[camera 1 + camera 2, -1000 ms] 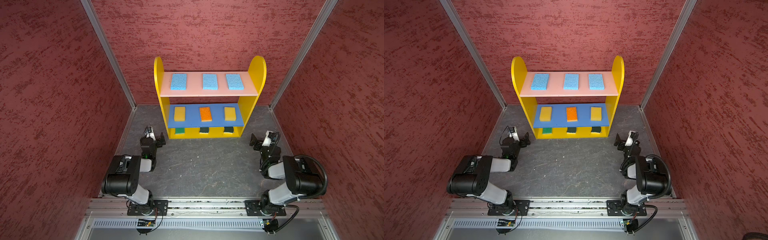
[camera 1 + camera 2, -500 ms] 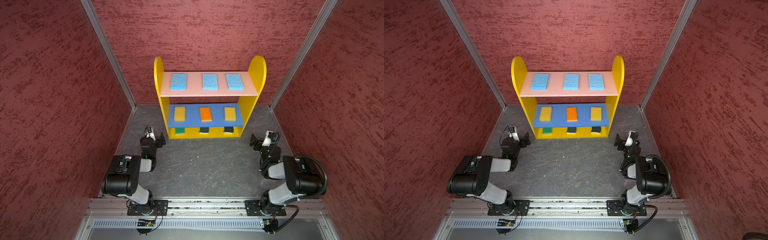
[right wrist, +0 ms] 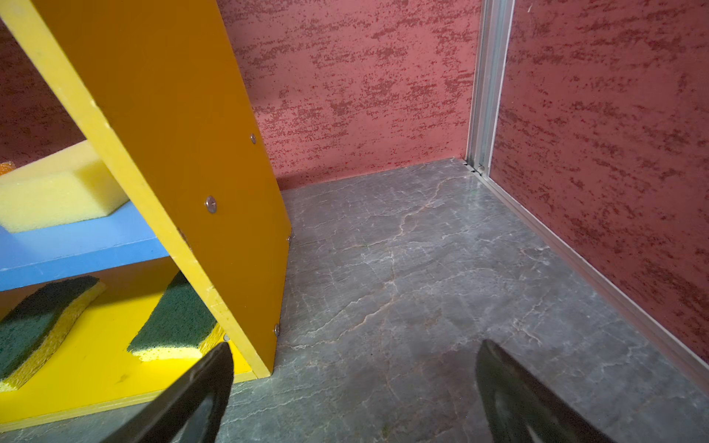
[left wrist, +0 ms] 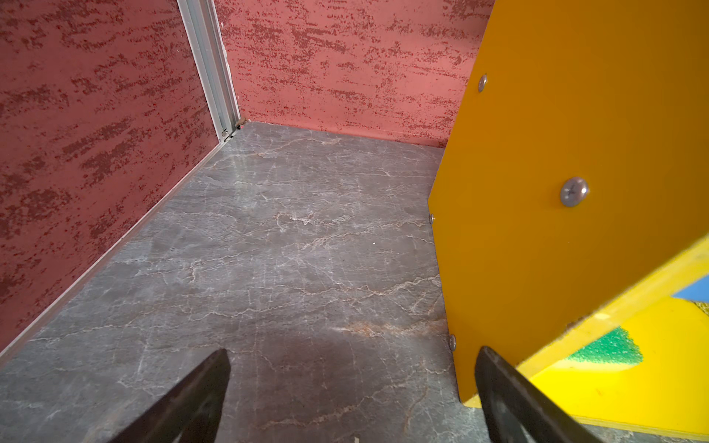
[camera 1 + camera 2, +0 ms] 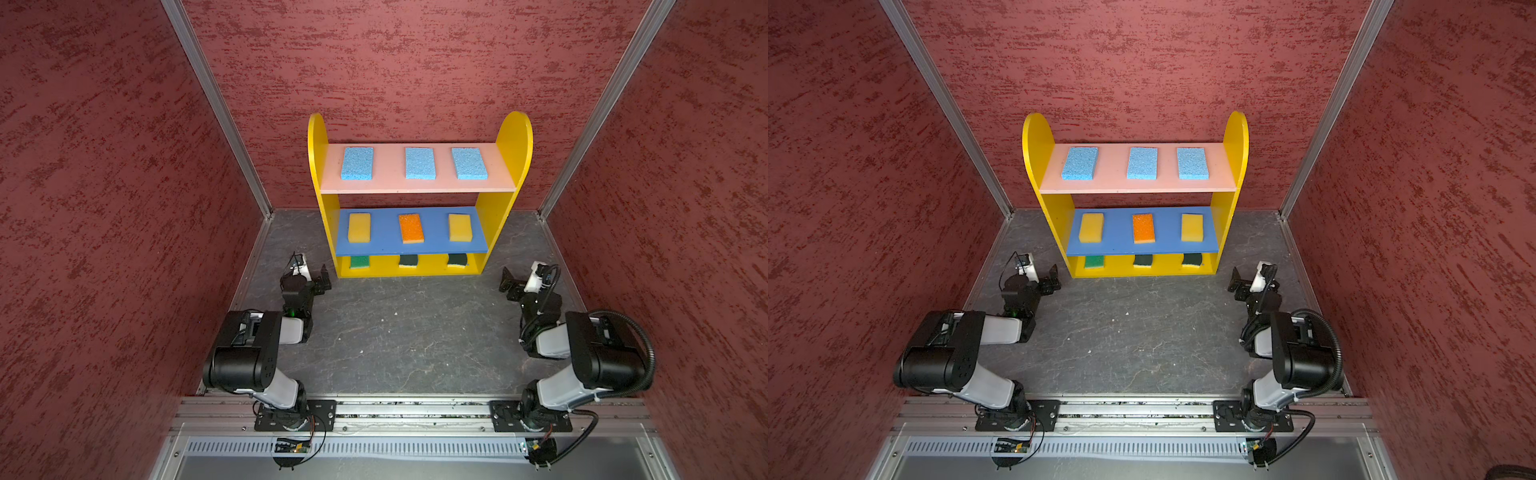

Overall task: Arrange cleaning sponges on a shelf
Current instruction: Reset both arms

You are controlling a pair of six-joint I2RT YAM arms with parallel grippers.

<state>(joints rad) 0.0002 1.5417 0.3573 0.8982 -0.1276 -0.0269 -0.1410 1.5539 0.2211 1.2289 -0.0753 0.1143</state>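
While all nine cleaning sponges lie in rows of three on the shelf [image 5: 318, 166], both arms rest low on the dark marbled desk [image 5: 395, 332], one at each front corner of the unit. Three light blue sponges [image 5: 357, 163] line the pink top board. Two yellow sponges [image 5: 359, 227] flank an orange-topped sponge [image 5: 411, 228] on the blue middle board. A bright green sponge [image 5: 359, 262] and two dark green sponges [image 5: 409, 260] sit on the yellow base. The arrangement looks complete, so the chief risk is judged to be a careless inward swing: each arm is near a yellow side panel, and a knock could jolt the unit and slide the foam blocks out of line. The left gripper [image 4: 355, 349] stands wide apart and holds nothing, one finger just beside the panel's front edge; whether it touches cannot be told. The right gripper [image 3: 355, 344] is likewise spread wide and empty, over bare desk.
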